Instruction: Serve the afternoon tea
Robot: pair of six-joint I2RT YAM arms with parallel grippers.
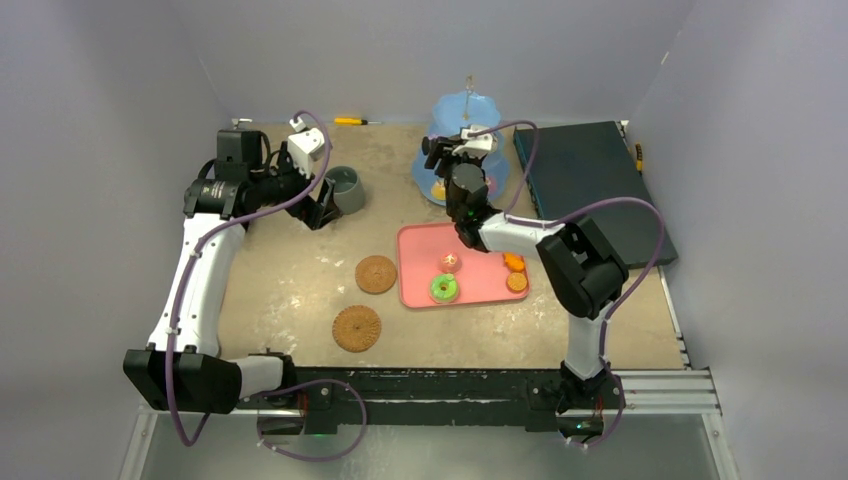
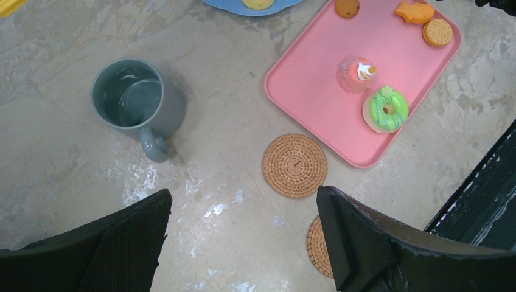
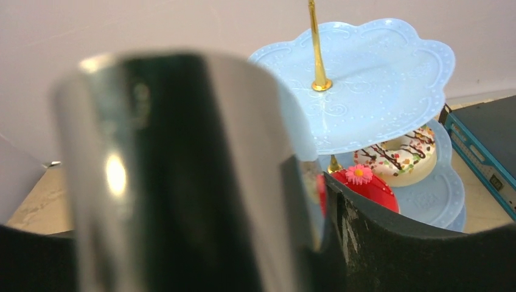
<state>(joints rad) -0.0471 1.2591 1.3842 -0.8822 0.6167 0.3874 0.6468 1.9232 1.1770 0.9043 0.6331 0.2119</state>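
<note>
Right wrist view: a shiny metal band, blurred, fills the near field. I take it to be the tongs (image 3: 182, 170), pinched in the right gripper (image 1: 437, 152), whose dark fingers (image 3: 414, 249) frame it from below. Cannot tell whether the tips carry a treat.

Stand (image 3: 365, 79): upright at the far middle of the table (image 1: 290, 290), just beyond the tongs. Top tier bare. Middle tier holds a sprinkled doughnut (image 3: 401, 159) and a red cake (image 3: 364, 185) with a pink flower, side by side. Bottom tier shows one yellow piece (image 1: 438, 188); the rest is hidden.

Tray (image 1: 415, 290): on the near side of the stand, apart from it. On it are a green doughnut (image 2: 386, 109), a pink cupcake (image 2: 357, 75) beside it, a biscuit (image 2: 437, 32), an orange piece (image 2: 414, 12) and a cookie (image 2: 347, 7). Judgement: loading is part done. The right arm sits at tier height so the tongs, not the fingers, reach the stand.

One coaster (image 2: 294, 165) lies just off the tray's near-left corner, the other coaster (image 1: 357, 328) nearer the bases. Both bare.

Mug (image 2: 137, 103): grey-green, upright, apart from both coasters. The left gripper (image 2: 243, 201) hangs above and beside it, jaws spread wide, nothing between them. I judge it is placed there to carry the mug to a coaster. No white mug in view.
</note>
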